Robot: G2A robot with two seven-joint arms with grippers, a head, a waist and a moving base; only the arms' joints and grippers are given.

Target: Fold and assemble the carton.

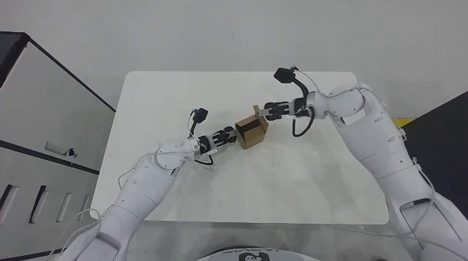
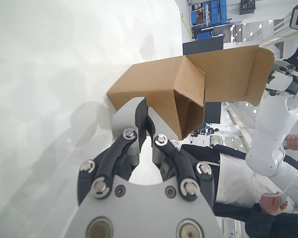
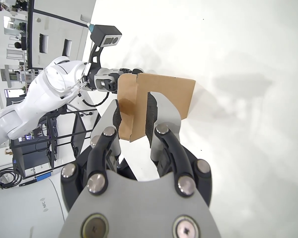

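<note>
Top view showed the brown cardboard carton (image 1: pixel 251 132) mid-way across the white table (image 1: pixel 183 188). The left gripper (image 1: pixel 232 136), at its 8 o'clock, pinched one wall; the right gripper (image 1: pixel 263 110), at 1 o'clock, stood open around the raised flap (image 3: pixel 128 92).

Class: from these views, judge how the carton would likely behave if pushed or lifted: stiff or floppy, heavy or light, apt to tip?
Probably light: the carton is thin, hollow cardboard. Its panels look stiff, yet the open flap would likely hinge at its crease. Pushed high, it might tip or slide on the smooth table.
</note>
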